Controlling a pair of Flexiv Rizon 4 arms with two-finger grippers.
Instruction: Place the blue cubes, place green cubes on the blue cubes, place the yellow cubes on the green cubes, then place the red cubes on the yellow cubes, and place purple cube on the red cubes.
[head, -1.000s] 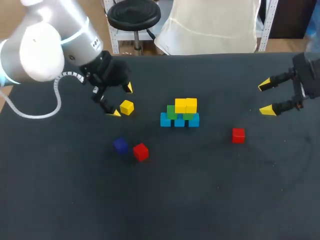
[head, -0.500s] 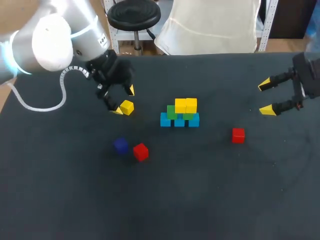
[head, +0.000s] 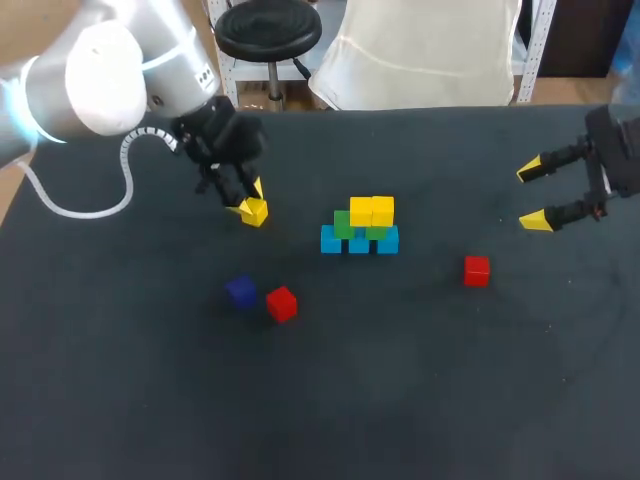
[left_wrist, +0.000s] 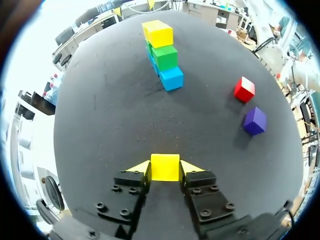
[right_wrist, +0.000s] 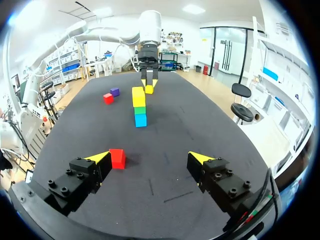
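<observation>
A black table (head: 400, 400) fills the scene. The left arm (head: 100, 80) comes in from the far left corner, and the left gripper (head: 250, 199) is down at the surface with both fingers pressed against opposite sides of a loose yellow cube (left_wrist: 165, 166), clamping it. The right gripper (head: 531, 196) hangs over the right edge, fingers spread wide with nothing between them. Near the middle stands the stack (head: 360, 228): a row of blue cubes (head: 359, 242) at the bottom, green cubes (head: 344, 226) on them and two yellow cubes (head: 372, 211) on top. The purple cube (head: 240, 290) and the left red cube (head: 282, 303) lie just beside each other, nearer than the clamped cube; the right red cube (head: 477, 270) lies apart, right of the stack
</observation>
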